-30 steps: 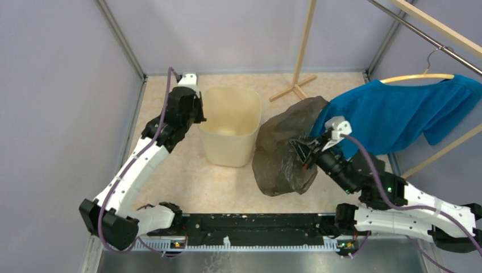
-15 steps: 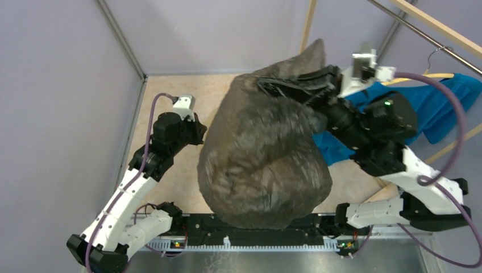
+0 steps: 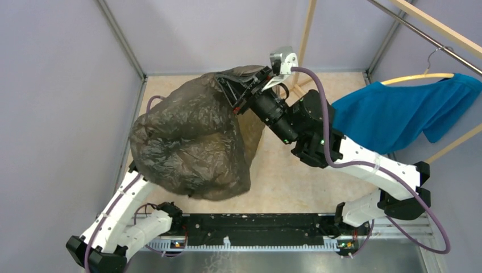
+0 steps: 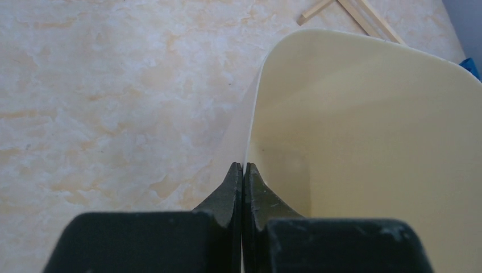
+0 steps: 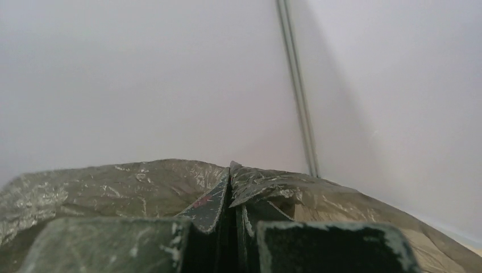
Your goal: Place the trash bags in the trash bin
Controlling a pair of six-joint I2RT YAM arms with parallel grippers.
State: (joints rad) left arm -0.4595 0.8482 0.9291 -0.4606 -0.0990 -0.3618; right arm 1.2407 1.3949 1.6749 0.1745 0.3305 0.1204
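Observation:
The trash bag (image 3: 190,142) is a dark grey-brown, wrinkly, semi-transparent plastic bag. It hangs billowed at the left centre of the top view and hides the trash bin and my left gripper there. My right gripper (image 3: 233,99) is shut on the bag's top edge and holds it up. The right wrist view shows those jaws (image 5: 230,170) closed, with bag film (image 5: 113,187) pinched between and draped over them. In the left wrist view my left gripper (image 4: 242,168) is shut on the thin left wall of the cream-beige trash bin (image 4: 369,142), whose inside looks empty.
A blue garment (image 3: 398,111) hangs on a wooden hanger at the right. A wooden rack pole (image 3: 304,34) stands at the back, and its foot (image 4: 352,8) lies just beyond the bin. Grey walls enclose the left and back. My left arm (image 3: 122,205) runs along the left side.
My right arm lifted the bag from the floor on the right and swung it up and left, over where the bin stands. The left gripper stays at the bin's left wall.

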